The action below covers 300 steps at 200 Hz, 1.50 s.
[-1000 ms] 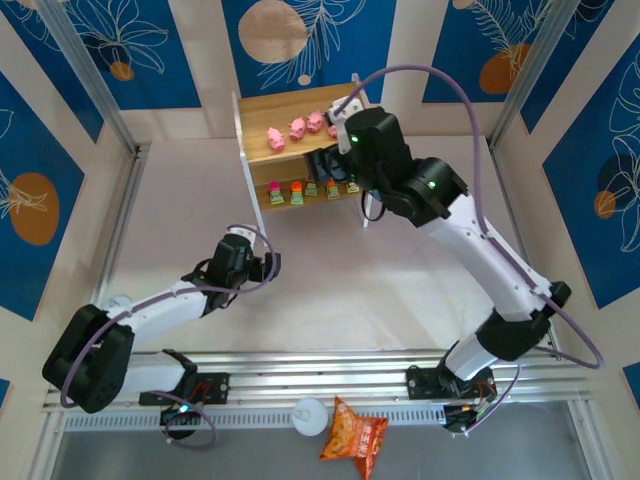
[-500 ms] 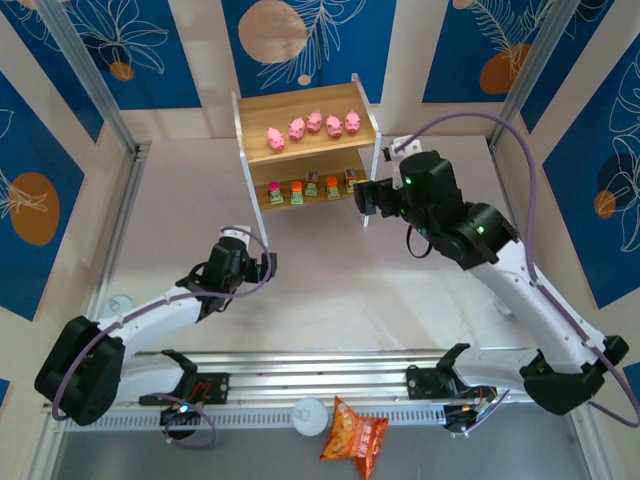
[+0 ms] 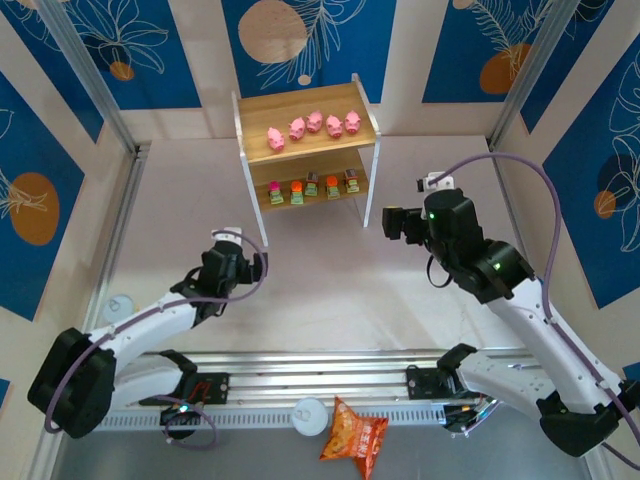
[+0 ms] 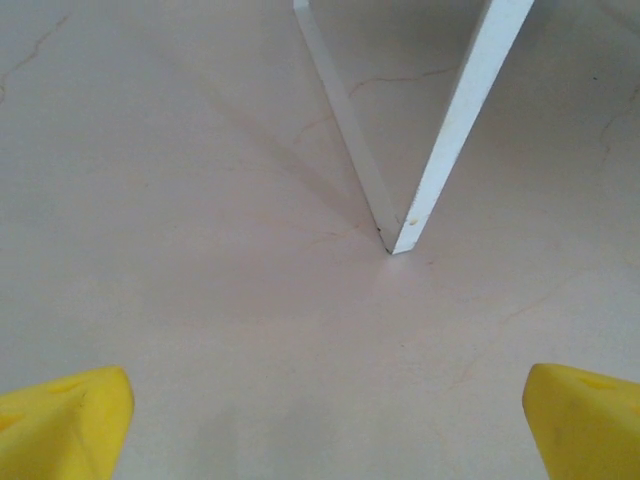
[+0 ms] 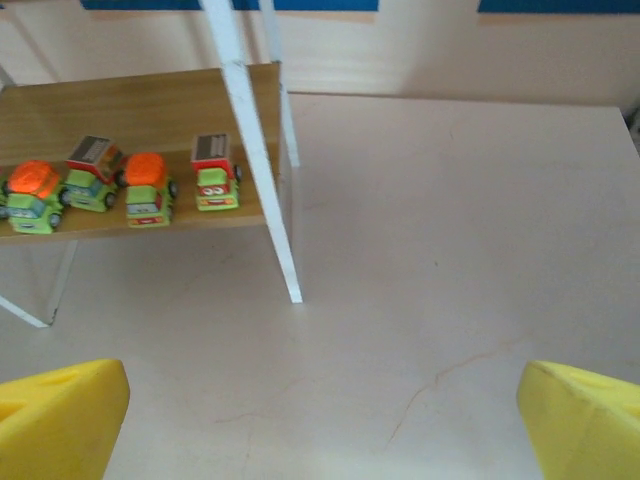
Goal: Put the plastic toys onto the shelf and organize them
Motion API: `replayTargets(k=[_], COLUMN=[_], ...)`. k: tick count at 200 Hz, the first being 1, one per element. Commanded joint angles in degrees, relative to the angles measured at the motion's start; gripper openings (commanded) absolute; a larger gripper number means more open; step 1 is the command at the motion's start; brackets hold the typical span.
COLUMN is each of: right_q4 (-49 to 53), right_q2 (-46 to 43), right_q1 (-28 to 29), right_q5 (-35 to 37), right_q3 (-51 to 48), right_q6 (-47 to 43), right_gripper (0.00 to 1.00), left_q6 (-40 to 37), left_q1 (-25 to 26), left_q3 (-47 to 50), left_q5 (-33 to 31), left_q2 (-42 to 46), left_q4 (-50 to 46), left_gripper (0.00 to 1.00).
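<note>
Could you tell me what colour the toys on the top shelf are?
Pink pigs, best seen in the top external view.

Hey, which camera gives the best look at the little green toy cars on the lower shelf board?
The right wrist view: four cars sit close up, orange and striped tops and painted faces clear. The top view has all five in a row, but tiny. The left wrist view looks at a shelf leg.

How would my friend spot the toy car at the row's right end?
Find the wooden shelf far across the table; look on its lower board, under the pink pigs. The car is rightmost, beside the white leg, with a flat striped top, unlike the orange-topped neighbour.
</note>
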<state>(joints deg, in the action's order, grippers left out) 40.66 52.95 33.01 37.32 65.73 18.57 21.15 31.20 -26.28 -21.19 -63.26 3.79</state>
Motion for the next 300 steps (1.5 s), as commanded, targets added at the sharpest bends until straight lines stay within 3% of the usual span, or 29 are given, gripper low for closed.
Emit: replayTargets(k=[1,97,131,159,189,240,262,300], right_q4=[-2.0,-13.4,-16.4,-23.2,-29.2,-33.2,-38.5,-46.6], right_q2=[-1.3,0.4,1.9,-0.4,-2.8,-2.8,-3.5,-2.5], right_q1=[-1.8,-8.8,-11.5,-12.6,-13.7,-16.2,-17.5,-20.0], right_q5=[0.5,-2.4,-3.9,-5.7,-8.2,-11.3,-13.0,-14.7], right_q3=[-2.6,-14.3,-15.7,-20.0,-24.6,-27.8,-31.4,-36.0], right_q6=[3.2,1.1,-1.0,-4.4,-6.9,-9.1,-10.7,-12.9], right_gripper=[1.00,0.99,1.00,0.99,0.99,0.99,1.00,1.00], left_q6=[0.6,-4.0,-4.5,-6.1,-7.1,-16.8,-18.9,-23.0], left_q1=[-1.0,-3.2,-4.8,-6.8,-7.7,-8.2,-10.2,-13.2], left_q3=[1.1,3.9,4.6,7.8,9.2,4.9,4.5,6.7], left_q5=[-2.9,-5.9,-3.7,0.7,-0.2,-8.3,-7.2,-6.7], left_q2=[2.3,7.8,8.6,10.4,12.1,8.1,5.8,0.9], left_q4=[-0.1,0.6,2.3,9.5,14.2,15.7,17.2,28.4], left_gripper=[1.00,1.00,1.00,1.00,1.00,1.00,1.00,1.00])
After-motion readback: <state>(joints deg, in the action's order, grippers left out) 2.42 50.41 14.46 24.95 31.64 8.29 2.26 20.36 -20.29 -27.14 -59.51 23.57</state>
